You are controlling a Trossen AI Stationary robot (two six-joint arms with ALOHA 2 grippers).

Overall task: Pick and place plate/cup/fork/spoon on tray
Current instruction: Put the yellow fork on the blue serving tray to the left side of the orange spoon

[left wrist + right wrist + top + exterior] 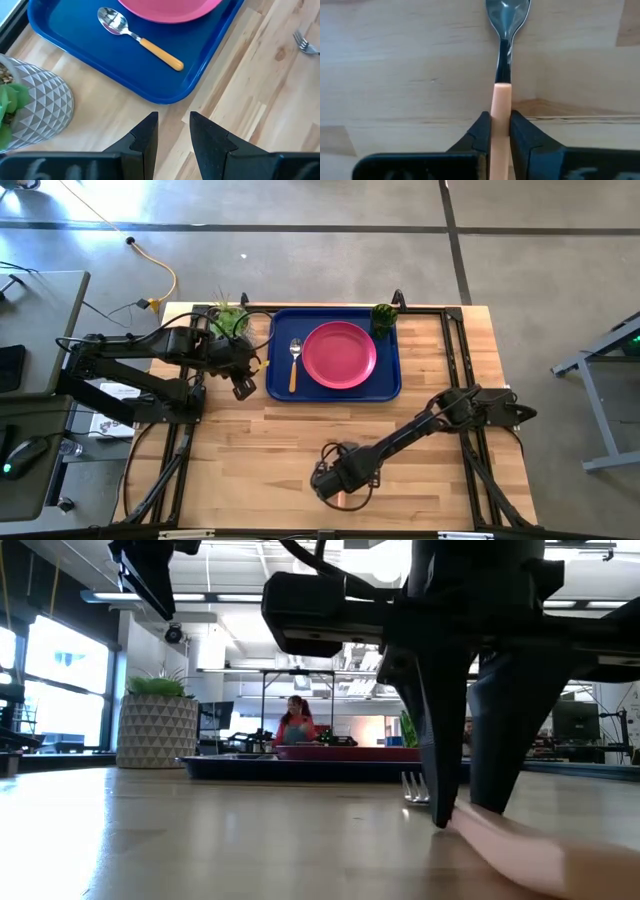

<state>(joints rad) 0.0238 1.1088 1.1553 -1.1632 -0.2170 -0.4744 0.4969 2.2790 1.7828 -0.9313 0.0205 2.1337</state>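
Note:
The dark blue tray (pixel 385 375) lies at the table's far middle. On it rest the pink-red plate (pixel 340 355), the orange-handled spoon (pixel 294 363) to the plate's left, and the green cup (pixel 384 316) at the far right corner. The fork (pixel 502 60) lies on the bare wood near the table's front edge; its tines show in the low view (pixel 415 785). My right gripper (pixel 501 117) is down at the table, shut on the fork. My left gripper (pixel 174 117) hovers by the tray's near left corner, narrowly open and empty. My right gripper pinches the fork's orange handle (pixel 501 100) between its two fingers, a little behind where the handle meets the metal neck. The fingers (pixel 440 810) point down from above and reach the tabletop. The fork lies flat on the wood.
A white patterned pot with a green plant (pixel 230 320) stands off the tray's far left corner, close to my left arm. Bare wood lies between the tray and the front edge. A person (pixel 297 715) shows far off in the room behind.

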